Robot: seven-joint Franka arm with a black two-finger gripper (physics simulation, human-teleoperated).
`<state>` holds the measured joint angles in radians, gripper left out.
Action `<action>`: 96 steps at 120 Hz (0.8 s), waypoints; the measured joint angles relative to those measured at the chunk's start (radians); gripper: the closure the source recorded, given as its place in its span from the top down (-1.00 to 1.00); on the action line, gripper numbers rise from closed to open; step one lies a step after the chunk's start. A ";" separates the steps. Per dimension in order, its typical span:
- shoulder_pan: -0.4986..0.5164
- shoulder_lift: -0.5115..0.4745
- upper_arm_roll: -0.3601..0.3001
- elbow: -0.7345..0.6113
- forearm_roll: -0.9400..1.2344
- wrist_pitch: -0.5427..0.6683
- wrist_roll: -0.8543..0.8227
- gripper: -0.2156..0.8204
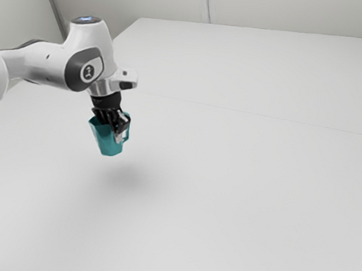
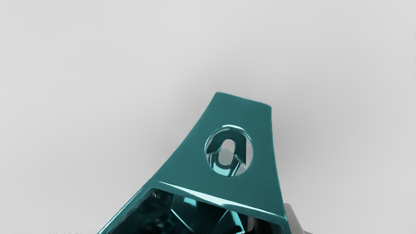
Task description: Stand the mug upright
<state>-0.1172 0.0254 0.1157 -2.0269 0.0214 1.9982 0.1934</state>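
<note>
In the exterior view my arm (image 1: 45, 62) comes in from nine o'clock. Next, toward nine o'clock from that view's centre, the teal mug (image 1: 107, 143) hangs above the desk (image 1: 238, 207), opening upward, slightly tilted. My hand (image 1: 119, 134) is closed on its wall, holding it. Its handle (image 1: 128, 131) points to about three o'clock; a soft shadow lies beneath, toward five.

Lighting is bright, even and diffuse across the smooth white table (image 1: 244, 208), with a soft-edged grey shadow beneath the glossy teal angular mug (image 1: 107, 143), whose rim bears pale glare and whose interior reads dark in the wrist view.
</note>
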 joint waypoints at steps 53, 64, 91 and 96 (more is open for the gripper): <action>-0.031 0.004 -0.054 -0.102 0.012 0.071 -0.210 -0.92; -0.034 0.008 -0.057 -0.136 0.012 0.105 -0.244 -0.92; -0.024 0.024 -0.057 -0.165 0.015 0.180 -0.314 -0.92; -0.022 0.028 -0.057 -0.168 0.019 0.191 -0.325 -0.92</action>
<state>-0.1397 0.0533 0.0583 -2.1947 0.0407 2.1895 -0.1321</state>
